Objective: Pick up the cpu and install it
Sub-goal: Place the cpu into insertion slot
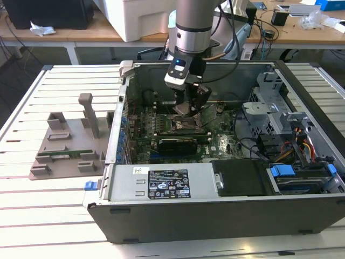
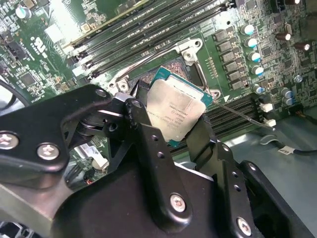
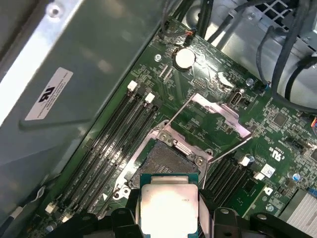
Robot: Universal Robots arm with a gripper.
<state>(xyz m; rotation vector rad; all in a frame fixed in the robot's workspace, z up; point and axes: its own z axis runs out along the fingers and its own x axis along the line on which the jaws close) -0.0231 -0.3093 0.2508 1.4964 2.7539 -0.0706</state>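
Note:
The cpu [image 2: 176, 111], a flat square chip with a shiny silver top and a teal rim, is held between my black fingers [image 2: 146, 144]. My gripper [image 1: 190, 106] hangs inside the open computer case, just above the motherboard's socket [image 3: 166, 158]. The socket's metal frame stands open, its load plate [image 3: 213, 114] flipped back and its lever [image 2: 245, 116] released. In the first wrist view the cpu [image 3: 168, 206] sits close over the socket's near edge, slightly tilted.
The case walls [image 1: 121, 124] enclose the board. Memory slots [image 3: 116, 144] flank the socket. A black card [image 1: 180, 144] lies in front of it, with cables and drive cages [image 1: 269, 116] at the exterior view's right. A grey holder tray [image 1: 64, 154] sits outside the case.

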